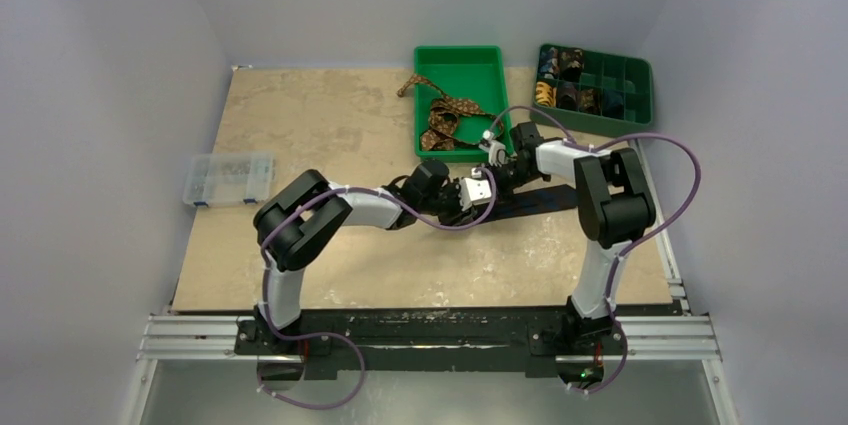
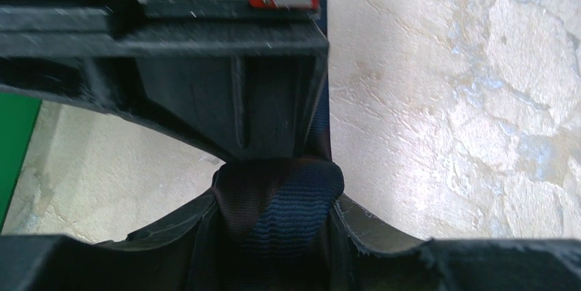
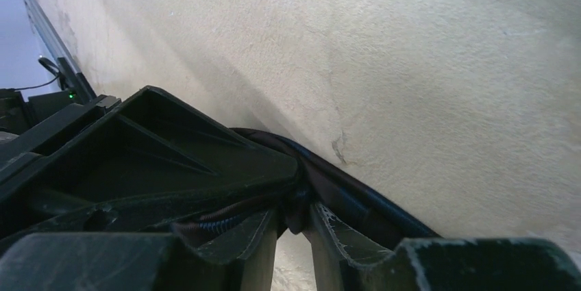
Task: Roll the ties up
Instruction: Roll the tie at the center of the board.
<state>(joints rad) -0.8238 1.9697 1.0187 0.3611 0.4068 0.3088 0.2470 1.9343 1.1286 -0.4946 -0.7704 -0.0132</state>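
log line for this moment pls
step: rolling dark tie | left claw: shut on dark tie | right claw: at same tie, grip unclear | brown tie: unrolled, mostly in green tray

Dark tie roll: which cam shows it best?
Left wrist. The dark tie has its rolled end centre frame, pinched in the left hand, with the weave visible. Top external shows only its flat tail on the table; the roll is hidden. Right wrist shows just a fold of it, edge-on.
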